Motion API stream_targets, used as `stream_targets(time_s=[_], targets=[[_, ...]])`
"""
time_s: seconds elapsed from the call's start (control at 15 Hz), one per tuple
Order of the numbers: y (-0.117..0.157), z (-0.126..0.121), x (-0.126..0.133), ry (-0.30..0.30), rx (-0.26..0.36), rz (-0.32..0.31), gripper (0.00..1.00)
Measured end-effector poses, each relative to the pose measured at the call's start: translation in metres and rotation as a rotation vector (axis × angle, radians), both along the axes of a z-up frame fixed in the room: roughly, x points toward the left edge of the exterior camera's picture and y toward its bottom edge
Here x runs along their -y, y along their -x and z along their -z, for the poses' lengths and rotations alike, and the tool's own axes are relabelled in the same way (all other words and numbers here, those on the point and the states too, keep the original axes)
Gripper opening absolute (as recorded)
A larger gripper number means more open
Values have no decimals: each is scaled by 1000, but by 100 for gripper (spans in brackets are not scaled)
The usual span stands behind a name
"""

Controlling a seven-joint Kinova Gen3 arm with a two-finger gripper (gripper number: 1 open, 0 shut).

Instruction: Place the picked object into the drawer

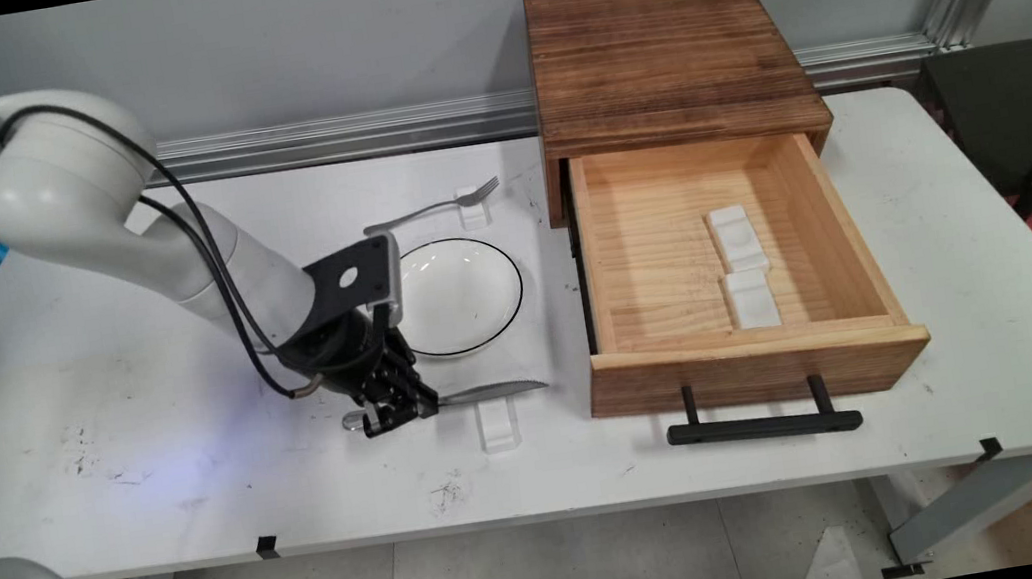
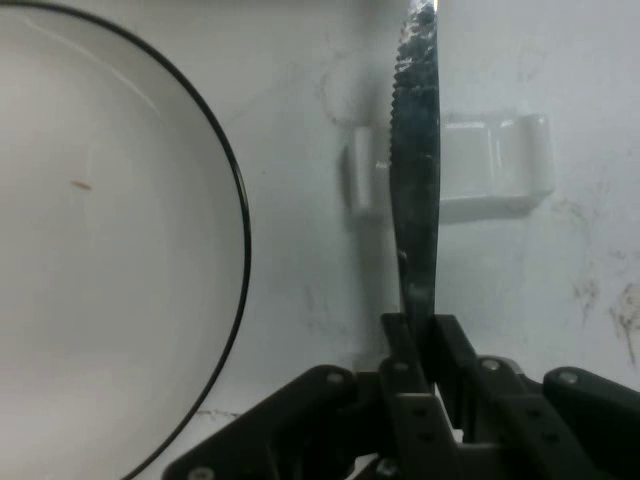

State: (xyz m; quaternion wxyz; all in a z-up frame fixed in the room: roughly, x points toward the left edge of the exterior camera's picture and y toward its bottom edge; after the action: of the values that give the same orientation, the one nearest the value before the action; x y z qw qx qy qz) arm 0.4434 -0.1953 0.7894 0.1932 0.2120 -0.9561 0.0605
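My black gripper (image 1: 399, 410) is shut on the handle of a steel table knife (image 1: 490, 392), low over the table in front of the plate. In the hand view the gripper (image 2: 418, 335) pinches the knife (image 2: 418, 180), whose serrated blade runs straight away from the fingers and crosses a small white rest (image 2: 470, 168). In the main view that white rest (image 1: 499, 425) lies just under the blade's far half. The knife's handle end pokes out to the left of the fingers. A white plate with a black rim (image 1: 466, 291) lies just behind the gripper; the plate's rim (image 2: 235, 180) shows at the left of the hand view.
A fork (image 1: 434, 206) lies on another white rest (image 1: 472, 207) behind the plate. At the right stands a wooden box (image 1: 660, 57) with its drawer (image 1: 634, 263) pulled open, two white rests (image 1: 741, 263) inside and a black handle (image 1: 762, 424) in front.
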Motion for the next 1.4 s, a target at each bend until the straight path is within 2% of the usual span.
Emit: stream_targets(time_s=[0.93, 1.4], targets=[[14, -83, 20, -23, 25, 44, 0], [37, -127, 42, -10, 10, 66, 0]])
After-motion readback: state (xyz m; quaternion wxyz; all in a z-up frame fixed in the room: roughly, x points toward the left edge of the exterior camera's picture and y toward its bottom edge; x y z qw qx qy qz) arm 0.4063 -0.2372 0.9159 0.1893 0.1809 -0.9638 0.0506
